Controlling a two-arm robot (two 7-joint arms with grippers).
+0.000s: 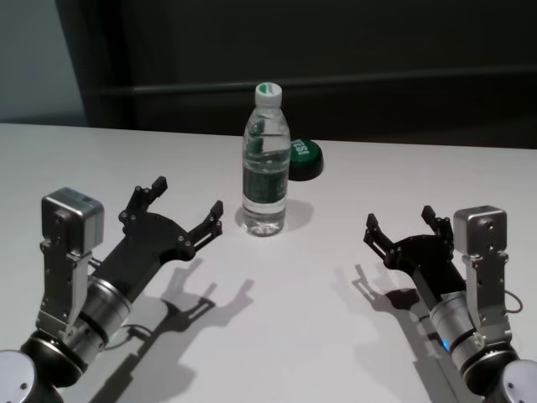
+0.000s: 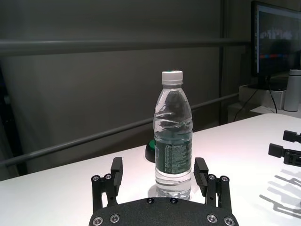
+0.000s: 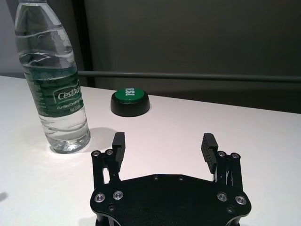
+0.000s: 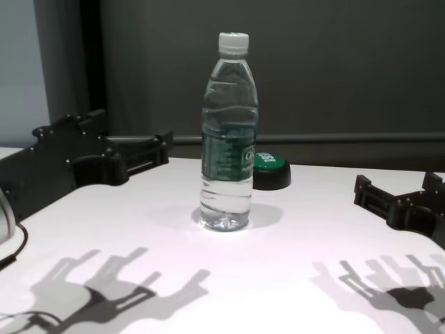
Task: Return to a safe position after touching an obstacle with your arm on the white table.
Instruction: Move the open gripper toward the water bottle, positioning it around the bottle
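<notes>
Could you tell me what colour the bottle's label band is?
Dark green on the bottle, clearest in the right wrist view.

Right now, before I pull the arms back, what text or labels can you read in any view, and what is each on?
"Cestbon": white brand lettering on the water bottle's green label, cut off at the label's edge in the right wrist view.
"Purified Drinking...": smaller line under the brand, rest unreadable.
"TEST": white letters on the black button's green top.
Fine print on the back of the label, left wrist view: too small to read.
</notes>
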